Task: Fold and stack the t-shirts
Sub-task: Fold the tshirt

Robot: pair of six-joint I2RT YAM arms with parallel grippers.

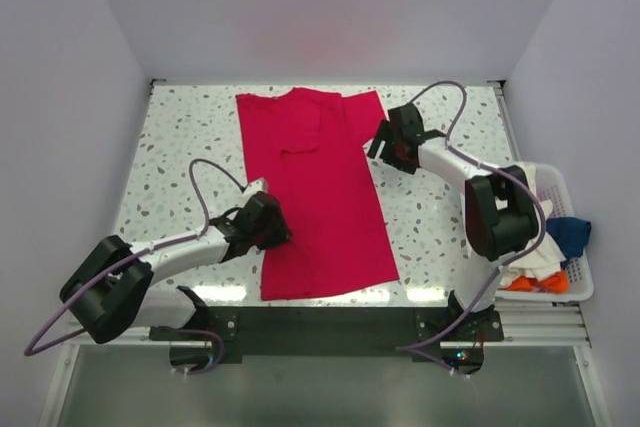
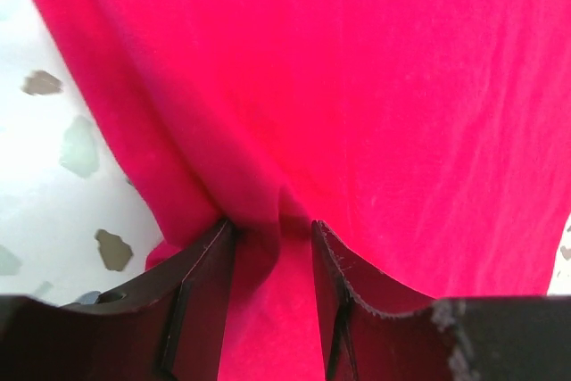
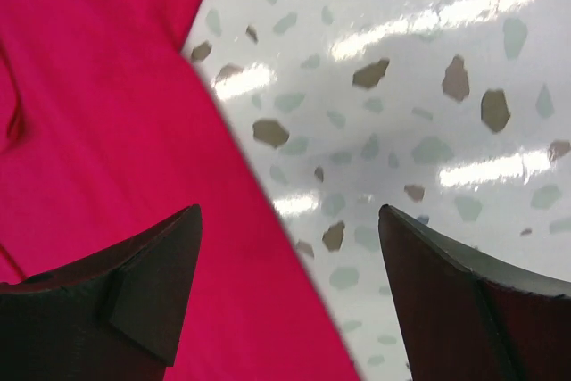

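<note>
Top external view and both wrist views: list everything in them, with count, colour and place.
red t-shirt: 1, crimson, spread flat down the middle of the table, collar at the far end
dark blue t-shirt: 1, dark blue, bunched in the basket
cream-white t-shirt: 1, cream-white, bunched in the basket
orange t-shirt: 1, orange, at the basket's near end
basket: 1, white slatted plastic, at the table's right edge
table: 1, white with grey speckles, under everything
left arm: 1, white and black, at the red t-shirt's left edge, jaws shut on a fold of it
right arm: 1, white and black, at the red t-shirt's far right edge, jaws open astride that edge
</note>
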